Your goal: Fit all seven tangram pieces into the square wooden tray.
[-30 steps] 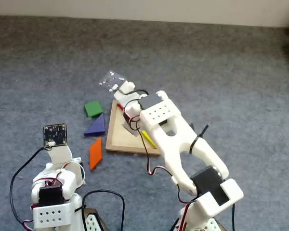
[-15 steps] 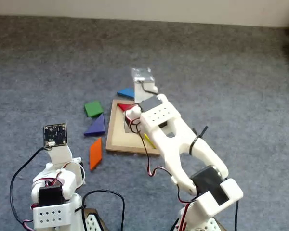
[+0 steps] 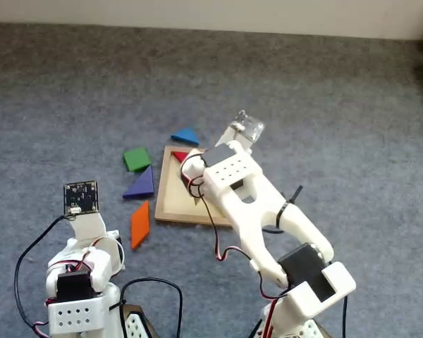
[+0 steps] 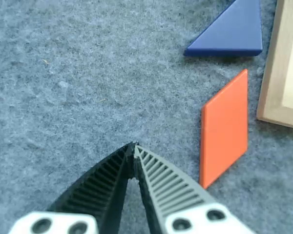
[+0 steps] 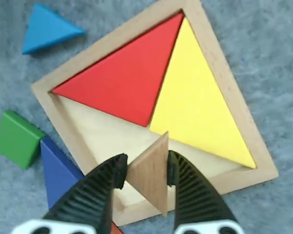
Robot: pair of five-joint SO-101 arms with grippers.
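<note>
The square wooden tray holds a large red triangle and a large yellow triangle. My right gripper hovers over the tray's bare part, shut on a small plain-wood triangle held flat. Outside the tray lie a light blue triangle, a green square and a dark blue triangle. My left gripper is shut with nothing in it, low over the carpet, beside the orange parallelogram. In the high view the right arm covers much of the tray.
Grey carpet covers the whole work area. The left arm sits folded at the near left, close to the orange parallelogram. Green square, dark blue triangle and light blue triangle lie left of and behind the tray.
The right arm's wrist has swung from the tray's far left corner towards the right. The light blue triangle has come into sight. The left arm has kept still.
</note>
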